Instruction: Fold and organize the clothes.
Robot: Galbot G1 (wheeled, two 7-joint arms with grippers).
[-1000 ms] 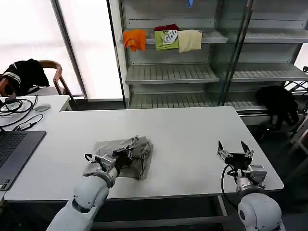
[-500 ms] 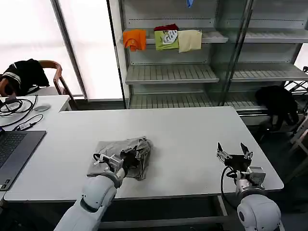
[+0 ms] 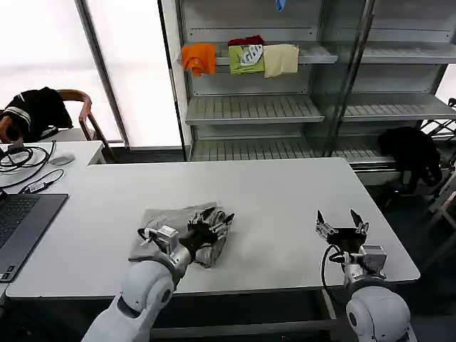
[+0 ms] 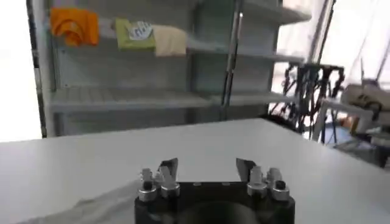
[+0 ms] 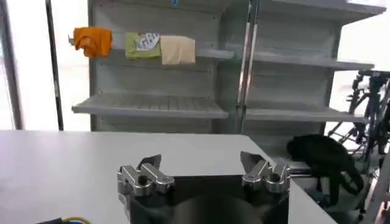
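Note:
A light grey shirt (image 3: 171,226) lies folded in a rough bundle on the white table (image 3: 285,192), front and left of centre. My left gripper (image 3: 216,221) hovers at the shirt's bunched right edge, open, with nothing between its fingers. In the left wrist view the gripper (image 4: 207,167) points across bare tabletop, and a strip of the shirt (image 4: 91,204) shows beside the gripper's body. Near the table's front right corner my right gripper (image 3: 335,225) is held open and empty, well apart from the shirt. Its wrist view has the gripper (image 5: 201,161) facing the shelves.
A laptop (image 3: 21,221) and cables (image 3: 21,160) sit at the left. Behind the table, a shelf unit (image 3: 249,107) holds orange, green and cream garments (image 3: 242,58). A black garment (image 3: 410,153) hangs at the right and another drapes a chair (image 3: 39,110).
My left gripper has slid to the right across the shirt to its right edge, bunching the cloth there. The right gripper has drifted slightly left.

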